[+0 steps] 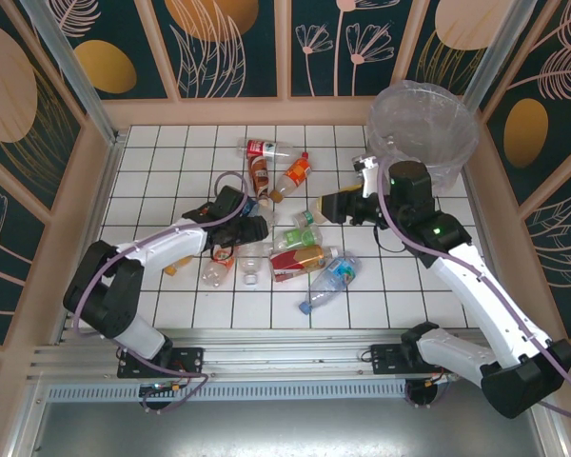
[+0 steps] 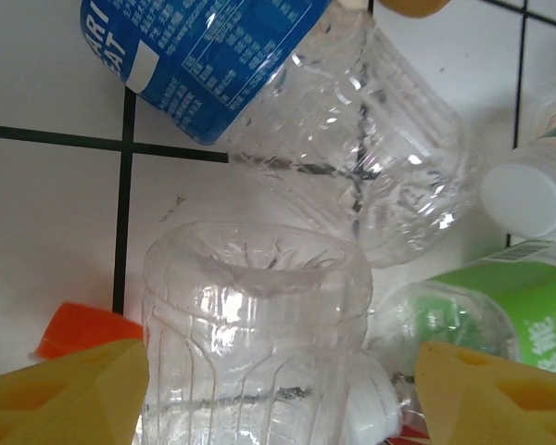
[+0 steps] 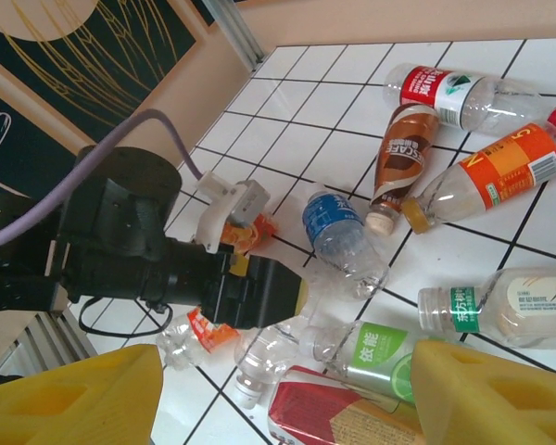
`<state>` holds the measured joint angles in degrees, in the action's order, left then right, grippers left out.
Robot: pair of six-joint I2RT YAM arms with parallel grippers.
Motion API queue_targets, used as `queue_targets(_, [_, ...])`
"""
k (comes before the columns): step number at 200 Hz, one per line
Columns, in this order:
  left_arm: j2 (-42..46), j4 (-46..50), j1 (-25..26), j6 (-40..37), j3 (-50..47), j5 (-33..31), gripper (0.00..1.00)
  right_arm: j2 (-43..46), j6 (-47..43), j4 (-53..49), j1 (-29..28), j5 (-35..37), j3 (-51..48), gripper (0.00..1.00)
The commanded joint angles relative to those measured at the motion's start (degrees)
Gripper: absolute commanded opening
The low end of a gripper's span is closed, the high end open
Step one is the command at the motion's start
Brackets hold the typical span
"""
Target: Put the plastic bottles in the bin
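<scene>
Several plastic bottles lie scattered on the white tiled table. My left gripper is low among them, its yellow fingers either side of a clear unlabelled bottle. The left finger touches the bottle's side and the right one stands a little off it. Just beyond lie a blue-labelled bottle and a green-labelled one. My right gripper hangs open above the pile with nothing in it. The bin, lined with a clear bag, stands at the far right.
A red-labelled bottle, a brown one and an orange one lie further back. A red and tan bottle and a blue one lie nearer. A crushed orange-labelled bottle sits by my left gripper. Tan walls ring the table.
</scene>
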<state>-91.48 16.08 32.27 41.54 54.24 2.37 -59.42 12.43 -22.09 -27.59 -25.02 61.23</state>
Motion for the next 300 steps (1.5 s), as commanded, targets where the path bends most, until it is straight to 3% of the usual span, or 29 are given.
queue_targets(1, [-2.6, 1.5, 0.2, -2.0, 1.2, -1.6, 0.76, -0.2, 0.7, 0.5, -0.7, 0.1, -0.5, 0.72])
queue_targets(33, [-4.3, 1.3, 0.2, -3.0, 2.8, -2.1, 0.72, -0.4, 0.8, 0.5, -0.8, 0.3, -0.5, 0.72])
queue_targets(82, [-6.4, 1.1, 0.2, -3.8, 3.6, -1.7, 0.74, -0.6, 1.0, 1.0, -1.1, 0.5, -1.0, 0.72])
queue_targets(148, [-6.0, 0.2, 0.2, -3.4, 4.4, -0.9, 0.59, -0.5, 2.3, 2.8, -1.6, 0.5, -3.4, 0.72])
queue_targets(242, [4.3, 4.7, 0.2, -8.1, 7.1, 1.1, 0.57, 0.2, 5.8, 8.1, -2.0, 0.6, -6.7, 0.72])
queue_targets(300, [10.1, 3.5, 0.2, -11.6, 12.5, 9.1, 0.58, 1.7, 7.2, 10.6, -2.0, -4.7, -8.6, 0.72])
